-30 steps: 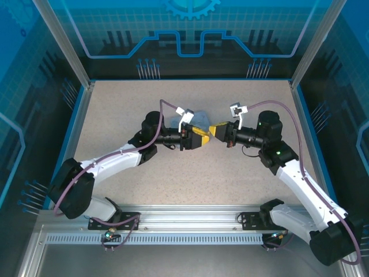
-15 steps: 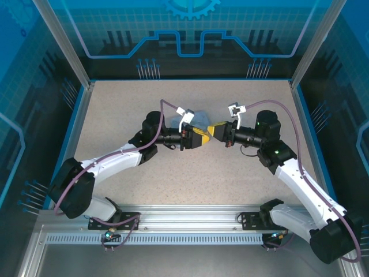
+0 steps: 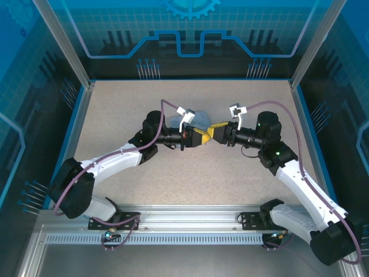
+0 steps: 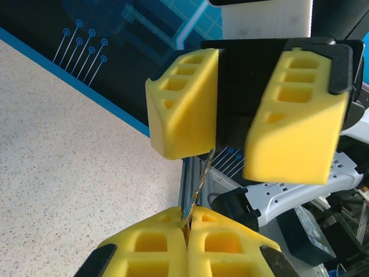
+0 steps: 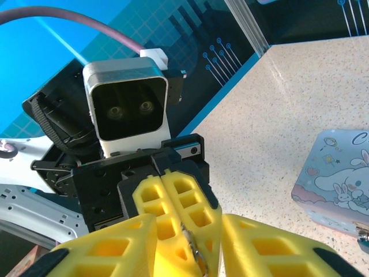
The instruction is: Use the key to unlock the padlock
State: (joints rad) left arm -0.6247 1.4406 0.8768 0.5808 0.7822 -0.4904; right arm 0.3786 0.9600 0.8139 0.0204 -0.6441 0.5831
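Top external: high, behind arm bases at near edge, tilted down toward far wall; wide, whole table (image 3: 115, 104) in frame.
Left wrist: rides left arm, looks rightward along own fingers, very close; left gripper (image 4: 187, 224) at bottom edge, right gripper (image 4: 229, 153) facing it above.
Right wrist: looks leftward along own fingers, equally close; meets left wrist camera (image 5: 127, 107) head-on, tin (image 5: 334, 179) at frame right.
Shared: fingertip meeting spot at table centre; key (image 4: 199, 182) in both wrist views.

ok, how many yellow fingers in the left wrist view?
4: two on the left pincer, pressed together at the bottom edge; two on the right pincer, spread apart above.
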